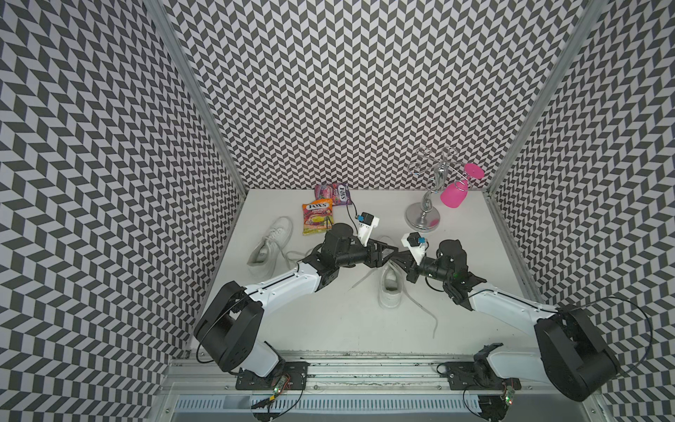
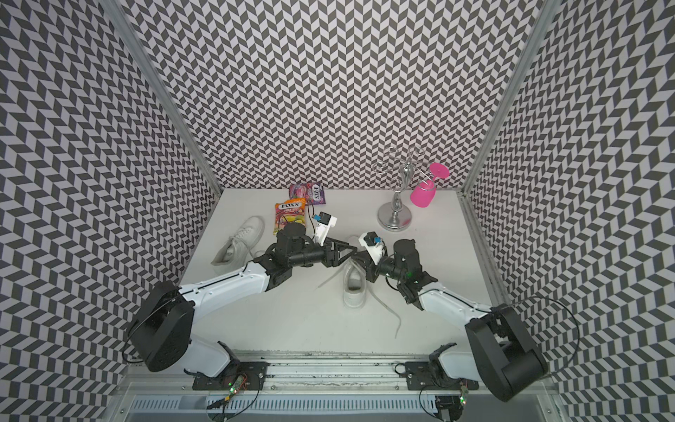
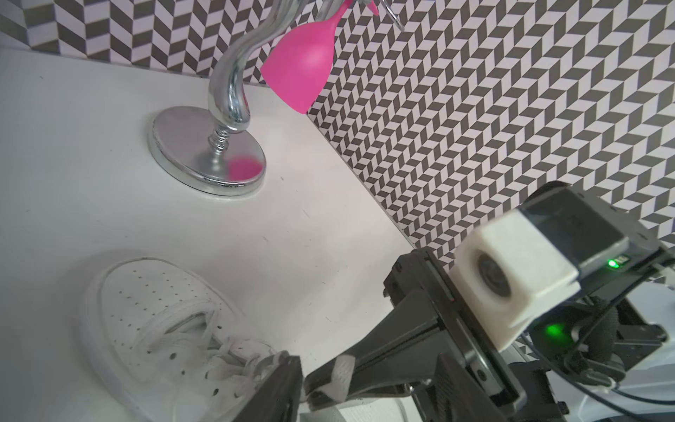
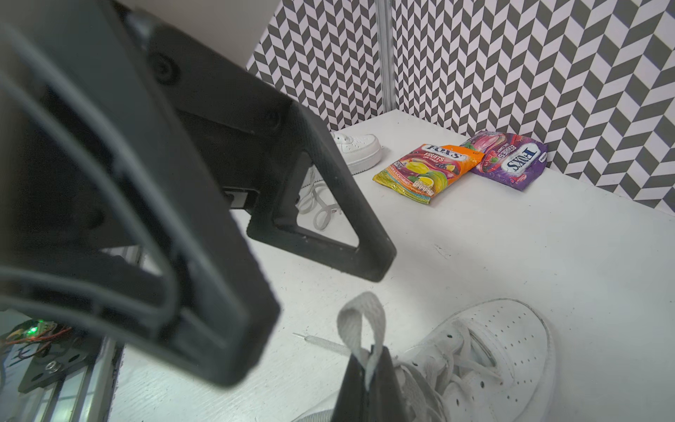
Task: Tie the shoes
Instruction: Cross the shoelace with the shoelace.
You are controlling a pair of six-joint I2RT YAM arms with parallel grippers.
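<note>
Pinching a folded loop of lace, the right gripper has its jaws pressed together on the flat white strip, directly above the tongue of the near shoe. The left gripper stands just across from the loop, jaws spread, nothing between them; the loop rises between the two tools, closer to the right. The shoe's long axis runs from the arms' bases toward the back wall, toe away. A loose lace end trails off beside the right arm. The other shoe lies beyond the left arm's outer side, laces slack. Both are plain white, with perforated toes.
</note>
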